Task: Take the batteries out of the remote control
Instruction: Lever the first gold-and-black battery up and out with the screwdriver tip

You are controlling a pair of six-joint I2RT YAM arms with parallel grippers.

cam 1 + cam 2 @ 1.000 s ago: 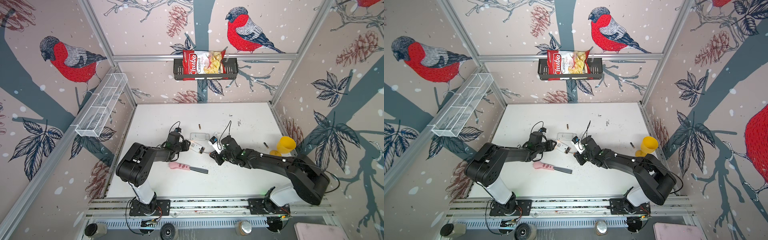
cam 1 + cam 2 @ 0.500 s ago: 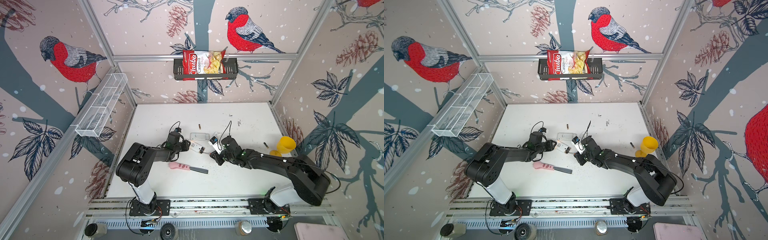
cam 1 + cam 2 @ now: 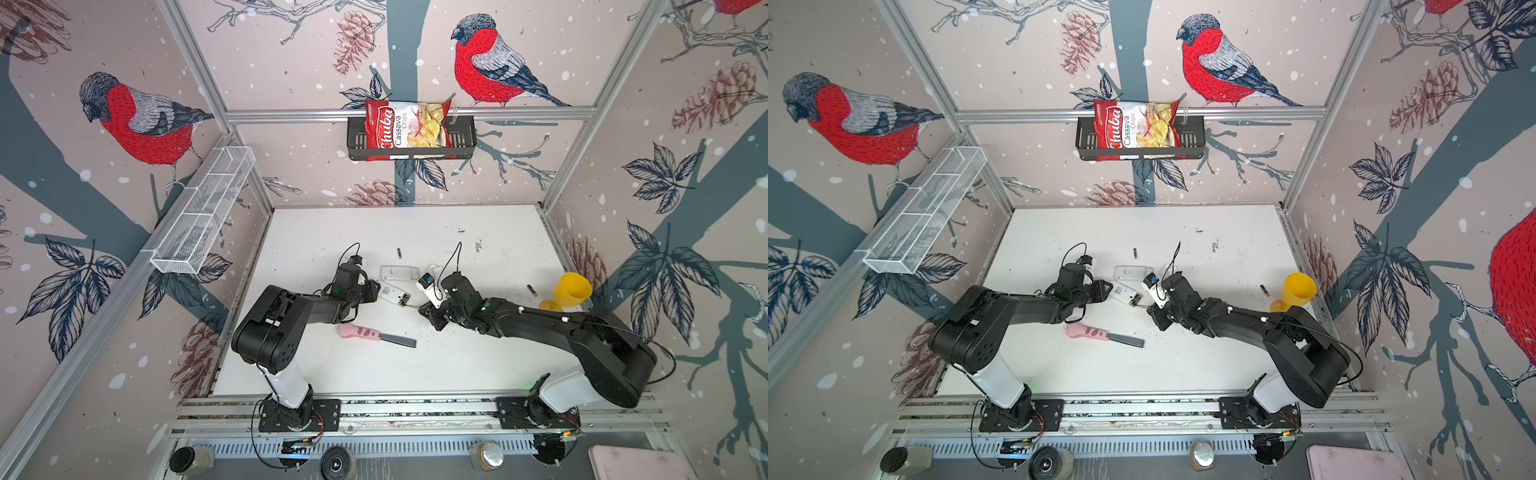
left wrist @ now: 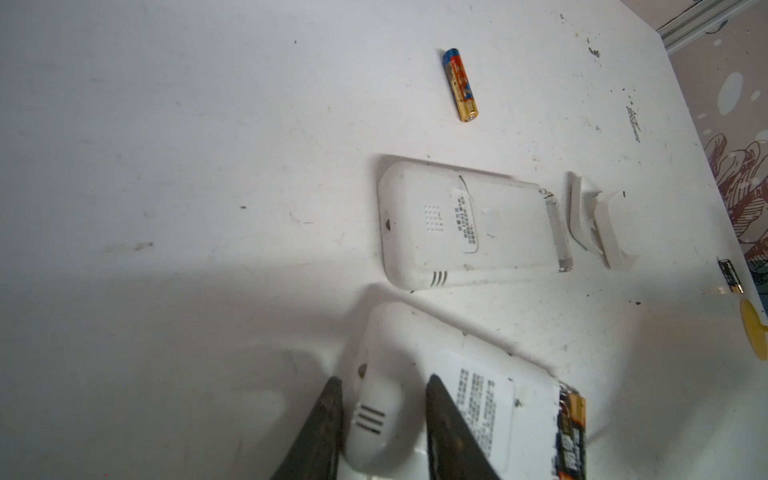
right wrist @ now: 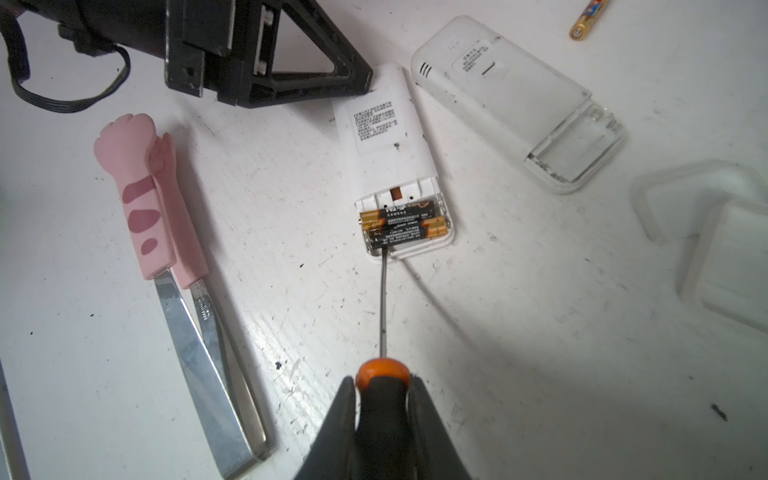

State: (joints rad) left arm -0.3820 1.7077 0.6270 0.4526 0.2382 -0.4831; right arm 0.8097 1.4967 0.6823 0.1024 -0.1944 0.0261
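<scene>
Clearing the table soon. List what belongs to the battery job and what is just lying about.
Job: open remote, two batteries inside it, screwdriver, second remote, loose batteries, removed covers.
Lying about: pink tweezers, yellow cup, chips bag.

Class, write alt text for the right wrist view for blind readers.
The right claw grips an orange-and-black screwdriver, its tip at the batteries in the open compartment of a remote. The left claw holds its other end; pink tweezers lie nearby.

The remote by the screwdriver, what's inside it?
Two black-and-gold batteries lie side by side, with the screwdriver tip against one. Whatever's beneath them is covered.
</scene>
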